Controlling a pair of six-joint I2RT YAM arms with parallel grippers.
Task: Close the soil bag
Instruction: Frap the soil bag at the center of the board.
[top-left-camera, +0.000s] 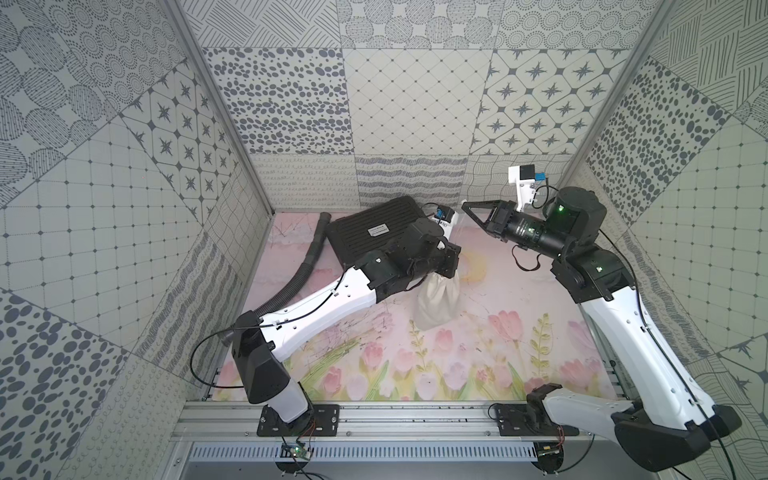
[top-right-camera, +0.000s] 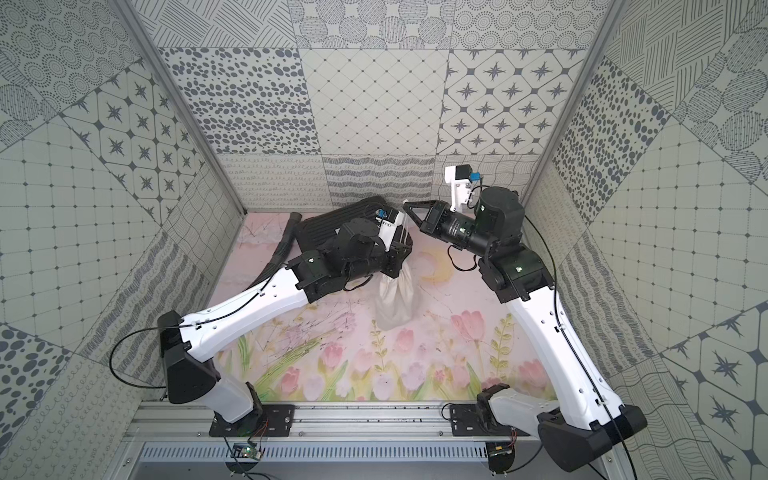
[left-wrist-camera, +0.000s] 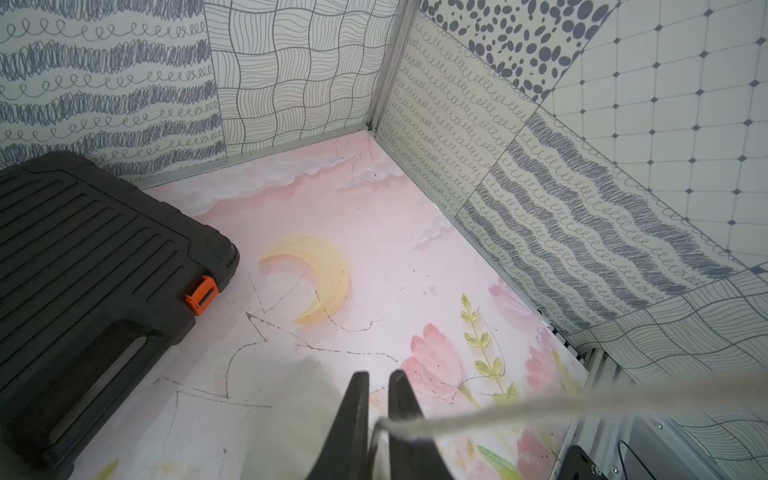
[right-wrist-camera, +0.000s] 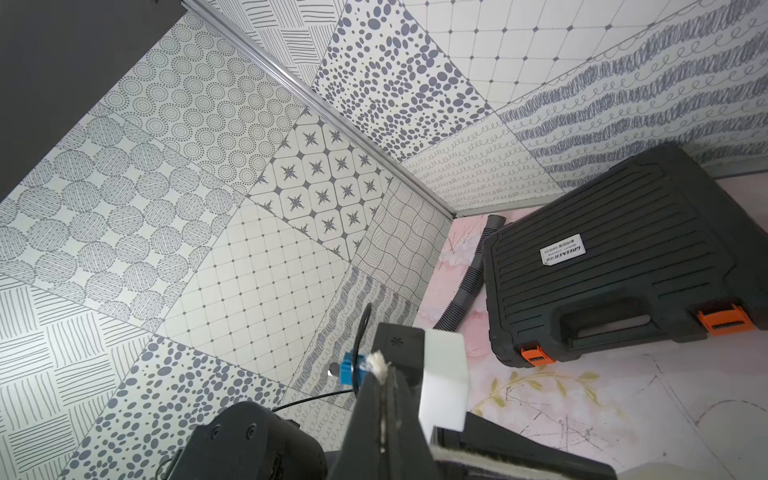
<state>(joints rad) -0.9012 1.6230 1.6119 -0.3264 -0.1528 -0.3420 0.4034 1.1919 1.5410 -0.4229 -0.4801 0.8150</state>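
Note:
The soil bag (top-left-camera: 438, 305) (top-right-camera: 395, 301), a cream cloth pouch, stands mid-table. My left gripper (top-left-camera: 446, 272) (top-right-camera: 397, 270) points more forward than down, above its gathered mouth. In the left wrist view its fingers (left-wrist-camera: 359, 415) are nearly together, closing around the cord above the bag's mouth. The pouch shows as a blur beside them (left-wrist-camera: 307, 415). The thin white cord (top-right-camera: 404, 232) runs up to my right gripper (top-left-camera: 464, 203) (top-right-camera: 405, 203) (right-wrist-camera: 386, 370), which is raised above the table. It is shut on the cord, whose frayed end (right-wrist-camera: 378, 359) sticks out past the tips.
A black ribbed case (top-left-camera: 374, 232) (left-wrist-camera: 91, 257) (right-wrist-camera: 615, 257) with orange latches (left-wrist-camera: 201, 295) lies at the back left, just behind my left wrist. A black corrugated hose (top-left-camera: 307, 253) (right-wrist-camera: 469, 286) runs along its left side. Patterned walls enclose the table on three sides.

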